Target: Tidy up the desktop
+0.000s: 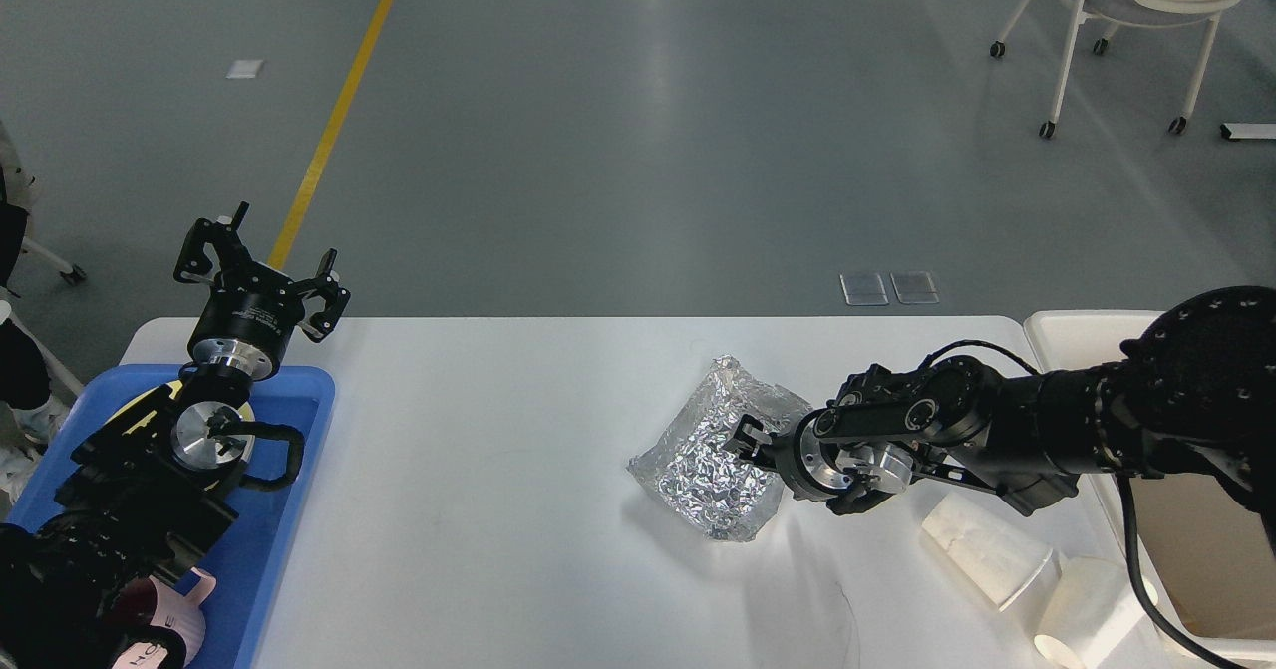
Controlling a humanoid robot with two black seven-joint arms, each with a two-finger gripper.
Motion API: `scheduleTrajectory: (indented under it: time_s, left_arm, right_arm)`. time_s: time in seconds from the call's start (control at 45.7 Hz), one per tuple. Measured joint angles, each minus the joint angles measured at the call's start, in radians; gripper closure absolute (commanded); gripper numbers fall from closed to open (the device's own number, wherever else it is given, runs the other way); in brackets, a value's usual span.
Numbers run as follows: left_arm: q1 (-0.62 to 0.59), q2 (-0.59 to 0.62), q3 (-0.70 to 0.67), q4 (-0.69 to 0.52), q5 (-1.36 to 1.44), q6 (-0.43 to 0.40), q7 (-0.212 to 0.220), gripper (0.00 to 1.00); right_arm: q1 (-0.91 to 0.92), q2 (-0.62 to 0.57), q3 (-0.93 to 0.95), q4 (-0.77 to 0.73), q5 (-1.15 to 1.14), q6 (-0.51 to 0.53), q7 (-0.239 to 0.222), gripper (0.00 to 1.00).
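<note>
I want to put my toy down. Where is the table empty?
The desktop is bare between the blue tray and the foil bag, and along its far edge. The right side is crowded: right gripper, paper cups, bin.

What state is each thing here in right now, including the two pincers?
Left pincer: open, raised above the blue tray, holding nothing.
Right pincer: at the crumpled foil bag; grip unclear.
Foil bag: lying flat on the desktop.
Two paper cups: tipped on their sides.
Cream bin: open-topped.
Pink mug: in the tray.
</note>
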Motion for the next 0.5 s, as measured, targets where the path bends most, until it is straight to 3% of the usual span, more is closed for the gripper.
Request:
scheduleTrajectory:
  time_s: [0.066, 0.263, 0.504]
  left_arm:
    - [0.0, 0.0, 0.0, 0.0, 0.0, 0.0, 0.0, 0.01]
    - [0.0, 0.0, 0.0, 0.0, 0.001, 0.0, 0.0, 0.0]
    - [0.0, 0.0, 0.0, 0.0, 0.001, 0.0, 0.0, 0.01]
  right_arm:
    - [-0.032, 0.014, 0.002, -0.04, -0.024, -0.001, 0.0, 0.45]
    - [-0.067, 0.021, 0.004, -0.067, -0.053, -0.002, 0.001, 1.0]
    - [-0.068, 0.02, 0.003, -0.066, -0.051, 0.008, -0.003, 1.0]
